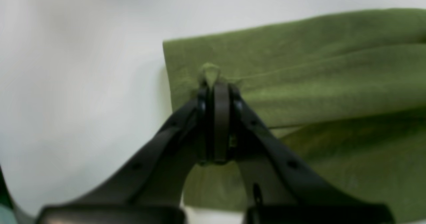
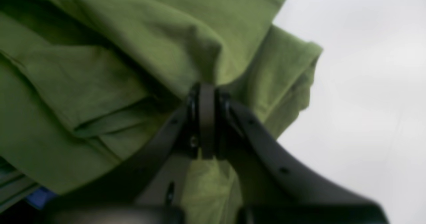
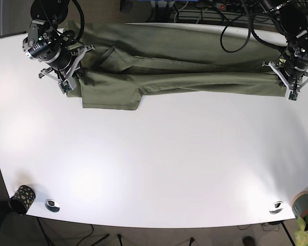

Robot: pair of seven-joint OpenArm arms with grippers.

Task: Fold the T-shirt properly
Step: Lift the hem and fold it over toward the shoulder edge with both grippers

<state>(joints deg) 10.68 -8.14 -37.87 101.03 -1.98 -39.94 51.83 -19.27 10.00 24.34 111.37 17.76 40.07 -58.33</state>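
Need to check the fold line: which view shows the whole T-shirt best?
The base view: the T-shirt stretches between the left gripper and right gripper. Each wrist view shows only a blurred pinched end.

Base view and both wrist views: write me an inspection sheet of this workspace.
Surface: white table, mostly bare.
Job's things: green T-shirt stretched along the far edge, partly folded lengthwise.
Clutter: dark patterned cup at the near left corner; two small round fittings near the front edge.
Grippers: left tool and right tool each shut on shirt fabric.
Cables: black cables beyond the far edge.
Surroundings: potted plant at the near right corner.
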